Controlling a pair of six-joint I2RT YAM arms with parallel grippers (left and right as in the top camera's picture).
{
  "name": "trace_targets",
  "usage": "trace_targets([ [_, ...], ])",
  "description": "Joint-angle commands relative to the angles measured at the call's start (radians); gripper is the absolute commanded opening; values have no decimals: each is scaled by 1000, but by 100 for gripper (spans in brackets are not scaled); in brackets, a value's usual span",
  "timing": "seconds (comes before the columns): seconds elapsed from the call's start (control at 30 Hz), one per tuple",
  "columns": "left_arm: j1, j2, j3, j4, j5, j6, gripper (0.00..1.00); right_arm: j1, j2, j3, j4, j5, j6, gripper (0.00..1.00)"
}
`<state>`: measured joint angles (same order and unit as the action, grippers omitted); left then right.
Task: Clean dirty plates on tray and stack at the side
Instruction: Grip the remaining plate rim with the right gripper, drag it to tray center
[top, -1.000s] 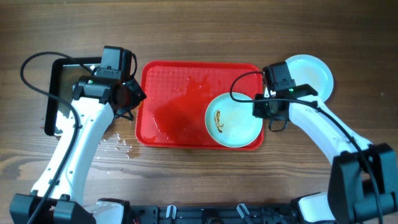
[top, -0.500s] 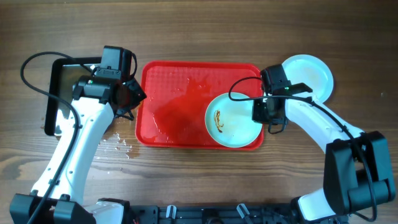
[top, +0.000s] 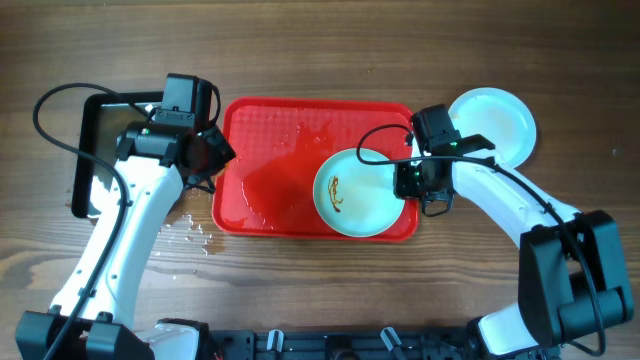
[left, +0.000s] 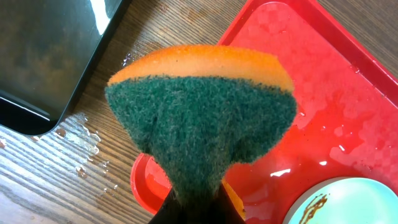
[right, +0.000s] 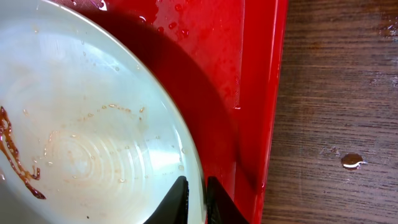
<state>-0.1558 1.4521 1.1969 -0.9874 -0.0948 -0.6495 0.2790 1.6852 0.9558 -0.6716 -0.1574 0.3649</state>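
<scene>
Overhead, the large red rectangular plastic tray (top: 270, 140) holds a smeared round pale blue-white plate (top: 365, 200) at its right end, its rim pinched by the right gripper (top: 408, 182). A clean pale plate (top: 500, 120) lies just beyond the tray's right edge. At the tray's left edge, the left gripper (top: 212, 158) clamps an orange-and-green sponge (left: 199, 124).
</scene>
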Motion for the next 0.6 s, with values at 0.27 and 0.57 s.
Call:
trace_targets([
  [0.27, 1, 7, -6, 3, 27, -10, 4, 45, 161, -2, 101, -100, 109, 6],
  [0.57, 1, 57, -38, 79, 177, 38, 4, 162, 164, -2, 395, -81, 165, 4],
])
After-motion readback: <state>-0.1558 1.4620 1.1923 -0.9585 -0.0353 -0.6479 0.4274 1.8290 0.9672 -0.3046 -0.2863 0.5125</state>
